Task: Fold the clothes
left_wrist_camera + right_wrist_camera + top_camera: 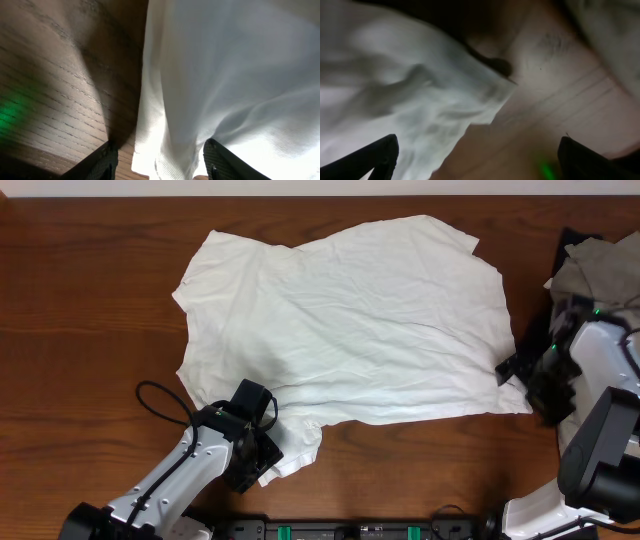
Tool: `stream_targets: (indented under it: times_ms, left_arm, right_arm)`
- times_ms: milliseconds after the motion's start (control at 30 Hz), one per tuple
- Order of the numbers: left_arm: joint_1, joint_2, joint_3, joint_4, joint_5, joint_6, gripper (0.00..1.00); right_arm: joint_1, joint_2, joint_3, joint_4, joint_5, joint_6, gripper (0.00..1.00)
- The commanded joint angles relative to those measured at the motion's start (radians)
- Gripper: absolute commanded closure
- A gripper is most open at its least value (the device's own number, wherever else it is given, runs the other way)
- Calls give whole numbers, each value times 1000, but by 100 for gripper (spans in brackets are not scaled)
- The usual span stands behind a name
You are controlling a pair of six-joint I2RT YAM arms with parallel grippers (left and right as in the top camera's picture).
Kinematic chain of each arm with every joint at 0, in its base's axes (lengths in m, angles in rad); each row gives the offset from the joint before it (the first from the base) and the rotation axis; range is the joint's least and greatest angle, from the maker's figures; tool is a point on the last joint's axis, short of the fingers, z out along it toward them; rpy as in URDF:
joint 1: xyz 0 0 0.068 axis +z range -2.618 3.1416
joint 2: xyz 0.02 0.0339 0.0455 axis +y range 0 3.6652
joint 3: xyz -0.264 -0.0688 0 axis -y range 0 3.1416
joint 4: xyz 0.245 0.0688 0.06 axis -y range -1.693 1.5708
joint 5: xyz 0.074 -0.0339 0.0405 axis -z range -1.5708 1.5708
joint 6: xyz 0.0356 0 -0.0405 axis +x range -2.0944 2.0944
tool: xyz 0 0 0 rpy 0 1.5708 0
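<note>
Dark wood-grain table (90, 300) carries the white T-shirt (350, 320), which we see spread wrinkled across the middle, plain side up. Our left gripper (258, 460) sits at the shirt's near-left corner, jaws partly apart with the cloth's edge lying between them, not pinched. Our right gripper (525, 385) is at the shirt's near-right corner, jaws spread wide, holding nothing. At the far right lies a greyish cloth (600, 260).
</note>
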Motion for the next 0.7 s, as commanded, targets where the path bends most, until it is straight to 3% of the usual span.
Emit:
stream_targets:
  times_ms: [0,667]
  left_arm:
    - [-3,15,-39,27,-10,10,43]
    - [-3,15,-39,35,-14,10,43]
  right_arm:
    - [-18,-2,-50,42,30,140,1]
    - [-77,-2,-102,137,47,158,1]
